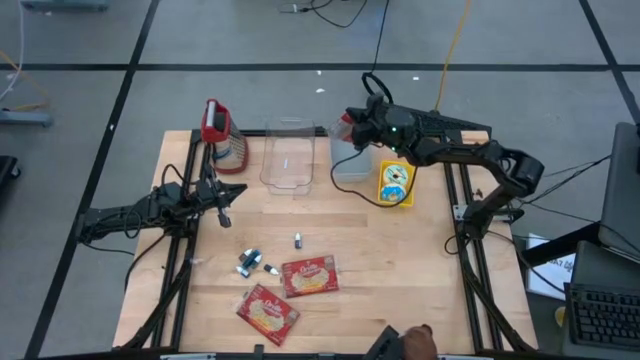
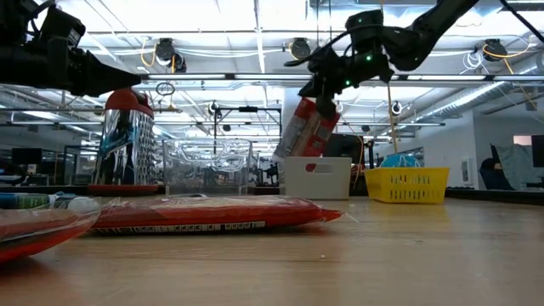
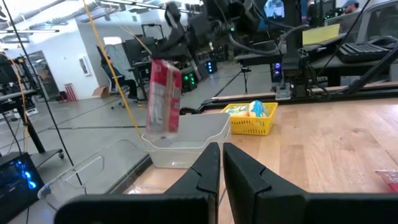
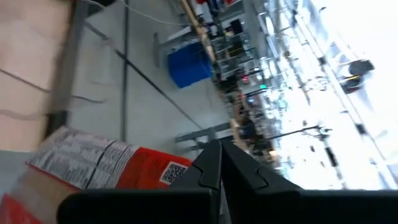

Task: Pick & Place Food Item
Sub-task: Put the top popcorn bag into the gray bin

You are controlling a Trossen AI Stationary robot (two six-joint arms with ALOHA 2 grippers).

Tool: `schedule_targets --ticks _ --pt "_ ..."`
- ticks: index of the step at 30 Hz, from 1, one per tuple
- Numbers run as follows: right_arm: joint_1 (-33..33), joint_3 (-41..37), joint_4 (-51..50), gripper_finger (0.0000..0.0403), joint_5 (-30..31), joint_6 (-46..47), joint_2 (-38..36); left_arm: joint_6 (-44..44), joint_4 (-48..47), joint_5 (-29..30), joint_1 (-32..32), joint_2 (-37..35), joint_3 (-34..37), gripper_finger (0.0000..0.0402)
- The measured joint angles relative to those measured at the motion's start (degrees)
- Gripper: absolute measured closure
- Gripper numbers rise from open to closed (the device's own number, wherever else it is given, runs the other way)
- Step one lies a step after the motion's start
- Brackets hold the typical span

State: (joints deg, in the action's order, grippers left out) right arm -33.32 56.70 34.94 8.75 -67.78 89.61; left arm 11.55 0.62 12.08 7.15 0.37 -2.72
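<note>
Two red snack packs [image 1: 287,292] near the worktop's front edge are yours to move yet. Right gripper [image 1: 352,124], pinched shut on a red food packet [image 2: 311,127], hangs it above the white bin [image 1: 354,166] at the back edge, unreleased. Left gripper [image 1: 226,205] idles closed, empty, nr left edge.

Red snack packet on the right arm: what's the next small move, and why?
Probably lower it straight down, then release. The right end effector is shut on the red snack packet, which hangs tilted above the open white plastic bin without touching it. The left end effector waits shut over the table's left side.
</note>
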Motion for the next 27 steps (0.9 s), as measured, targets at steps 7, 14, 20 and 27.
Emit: schedule_targets --ticks 7,14,20,27 --pt "-1.03 0.05 -7.41 0.0403 -0.87 -0.85 -2.26 -0.01 0.02 0.02 0.0 0.0 0.01 0.0378" --pt "-2.83 0.02 -11.02 0.0403 -1.29 -1.74 -1.88 0.0 0.02 -0.01 -0.01 0.0 0.02 0.0378" --pt "-3.58 0.0 -9.71 0.0403 -2.67 -5.67 -1.9 0.0 0.02 0.02 0.01 -0.01 0.02 0.0378" --pt "-4.75 -0.02 -16.03 0.0403 -7.62 -1.89 -1.82 -0.02 0.02 0.02 0.0 -0.01 0.0 0.0378"
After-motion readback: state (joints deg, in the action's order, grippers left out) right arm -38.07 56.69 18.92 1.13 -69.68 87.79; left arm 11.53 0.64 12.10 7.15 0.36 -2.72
